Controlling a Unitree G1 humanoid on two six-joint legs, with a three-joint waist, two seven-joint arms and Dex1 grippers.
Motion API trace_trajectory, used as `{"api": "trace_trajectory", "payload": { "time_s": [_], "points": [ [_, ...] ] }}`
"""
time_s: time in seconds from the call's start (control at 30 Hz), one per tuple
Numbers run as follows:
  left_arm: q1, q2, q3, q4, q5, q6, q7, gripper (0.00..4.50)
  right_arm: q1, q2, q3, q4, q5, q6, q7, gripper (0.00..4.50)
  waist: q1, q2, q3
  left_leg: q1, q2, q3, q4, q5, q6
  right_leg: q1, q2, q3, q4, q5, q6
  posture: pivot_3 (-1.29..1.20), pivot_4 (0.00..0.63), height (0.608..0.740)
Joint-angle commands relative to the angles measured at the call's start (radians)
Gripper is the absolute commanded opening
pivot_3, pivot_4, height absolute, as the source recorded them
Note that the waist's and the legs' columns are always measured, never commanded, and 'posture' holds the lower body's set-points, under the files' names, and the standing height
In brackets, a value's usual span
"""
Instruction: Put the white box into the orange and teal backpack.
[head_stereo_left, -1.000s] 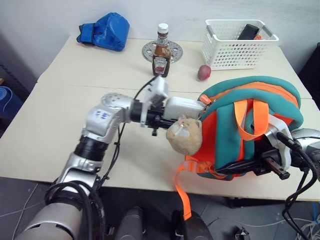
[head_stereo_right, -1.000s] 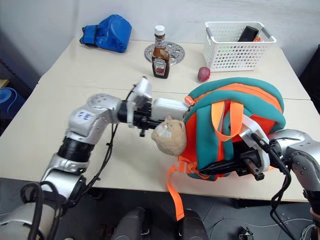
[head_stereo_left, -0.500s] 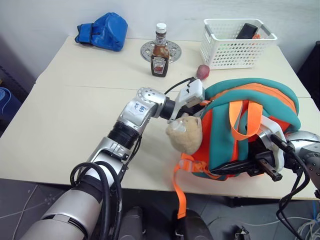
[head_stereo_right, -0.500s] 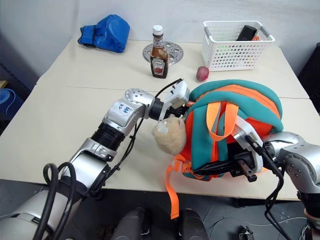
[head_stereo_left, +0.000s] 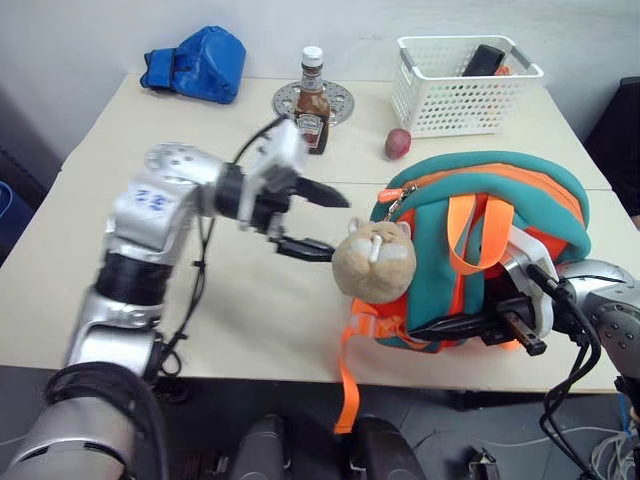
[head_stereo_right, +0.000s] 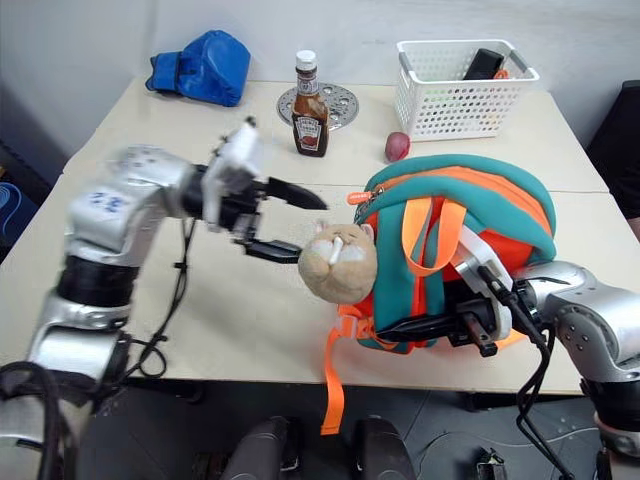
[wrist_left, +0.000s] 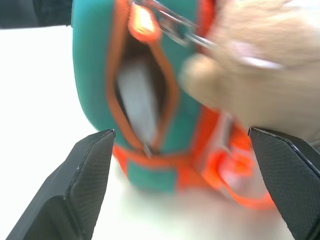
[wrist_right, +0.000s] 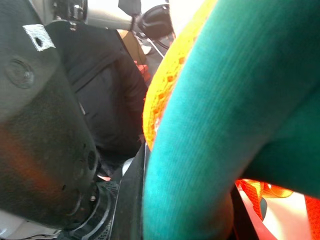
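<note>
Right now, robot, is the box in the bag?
Left gripper open, empty. Right gripper shut on backpack. White box inside the opening. Plush charm hangs beside it.

Cream table (head_stereo_left: 183, 310) in front of me — a seam across it splits it into a far and a near part. Far part: blue fabric bundle (head_stereo_left: 195, 63) at my far left corner, ketchup bottle (head_stereo_left: 311, 97) upright and just in front of a round perforated metal disc (head_stereo_left: 336, 98), white perforated basket (head_stereo_left: 466, 85) at far right with a dark item inside, small reddish fruit (head_stereo_left: 397, 143) near the basket. Near part — orange and teal backpack (head_stereo_left: 490, 220) sits at my right.
</note>
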Motion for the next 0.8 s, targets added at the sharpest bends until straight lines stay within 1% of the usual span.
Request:
{"api": "trace_trajectory", "payload": {
  "time_s": [0.03, 0.13, 0.17, 0.23, 0.3, 0.33, 0.37, 0.43, 0.57, 0.8],
  "points": [
    [-0.011, 0.013, 0.083, -0.102, -0.113, 0.095, 0.033, 4.48, -0.018, 0.007, 0.01, 0.002, -0.001, 0.0, -0.001, 0.0, 0.002, 0.0, 0.0, 0.0, 0.0, 0.0, 0.0, 0.0, 0.0, 0.0, 0.0, 0.0, 0.0, 0.0, 0.0, 0.0, 0.15, 0.74],
    [-0.028, -0.021, 0.106, -0.145, -0.165, 0.156, 0.106, 4.48, -0.025, 0.007, 0.015, 0.007, -0.002, 0.001, 0.005, 0.0, 0.014, 0.0, 0.0, 0.0, -0.001, 0.0, 0.001, -0.001, 0.001, 0.001, -0.001, 0.0, -0.001, 0.0, 0.0, 0.0, 0.15, 0.74],
    [-0.029, -0.034, 0.095, -0.164, -0.162, 0.166, 0.137, 4.48, -0.028, 0.007, 0.016, 0.008, -0.001, 0.002, 0.006, 0.0, 0.014, 0.0, 0.0, 0.0, -0.001, 0.0, 0.001, -0.001, 0.001, 0.001, -0.001, 0.0, -0.001, 0.0, 0.0, 0.0, 0.15, 0.74],
    [-0.02, -0.052, 0.04, -0.187, -0.095, 0.129, 0.199, 4.48, -0.034, 0.007, 0.016, 0.009, 0.001, 0.005, 0.007, 0.0, 0.013, 0.0, 0.0, 0.0, -0.001, 0.0, 0.001, -0.001, 0.001, 0.001, -0.001, 0.0, -0.001, 0.0, 0.0, 0.0, 0.15, 0.74],
    [-0.018, -0.066, -0.051, -0.143, 0.059, 0.012, 0.291, 4.48, -0.041, 0.009, 0.013, 0.009, 0.01, 0.013, 0.005, 0.0, 0.013, 0.0, 0.0, 0.0, -0.001, 0.0, 0.0, -0.001, 0.001, 0.001, -0.001, 0.0, -0.001, 0.0, 0.0, 0.0, 0.15, 0.74],
    [-0.024, -0.082, -0.078, -0.102, 0.132, -0.063, 0.347, 4.48, -0.042, 0.01, 0.01, 0.007, 0.015, 0.017, 0.002, 0.0, 0.012, 0.0, 0.0, 0.0, -0.001, 0.0, 0.0, -0.001, 0.001, 0.001, -0.001, 0.0, 0.0, 0.0, 0.0, 0.0, 0.15, 0.74],
    [-0.028, -0.094, -0.095, -0.072, 0.18, -0.118, 0.384, 4.48, -0.043, 0.01, 0.008, 0.006, 0.018, 0.02, 0.001, 0.0, 0.011, 0.0, 0.0, 0.0, -0.001, 0.0, 0.0, 0.0, 0.001, 0.001, -0.001, 0.0, 0.0, 0.0, 0.0, 0.0, 0.15, 0.74],
    [-0.044, -0.126, -0.084, -0.017, 0.207, -0.168, 0.431, 4.48, -0.038, 0.011, 0.004, 0.001, 0.022, 0.023, -0.002, 0.0, 0.009, 0.0, 0.0, 0.0, -0.001, 0.001, 0.0, 0.0, 0.001, 0.0, 0.0, 0.001, 0.0, 0.0, 0.0, 0.0, 0.15, 0.74],
    [-0.056, -0.155, -0.076, 0.031, 0.222, -0.235, 0.442, 4.48, -0.029, 0.014, -0.003, -0.009, 0.031, 0.031, -0.011, 0.0, 0.01, 0.0, 0.0, 0.0, 0.0, 0.001, 0.0, -0.001, 0.001, 0.0, 0.0, 0.001, 0.0, 0.0, 0.0, 0.0, 0.15, 0.74],
    [-0.016, -0.197, -0.105, 0.021, 0.2, -0.192, 0.422, 4.48, -0.023, 0.02, -0.003, -0.013, 0.037, 0.028, -0.026, 0.0, 0.011, 0.0, 0.0, 0.0, 0.0, 0.001, 0.001, -0.001, 0.001, 0.0, 0.0, 0.001, 0.0, 0.0, 0.0, 0.0, 0.15, 0.74]
  ]
}}
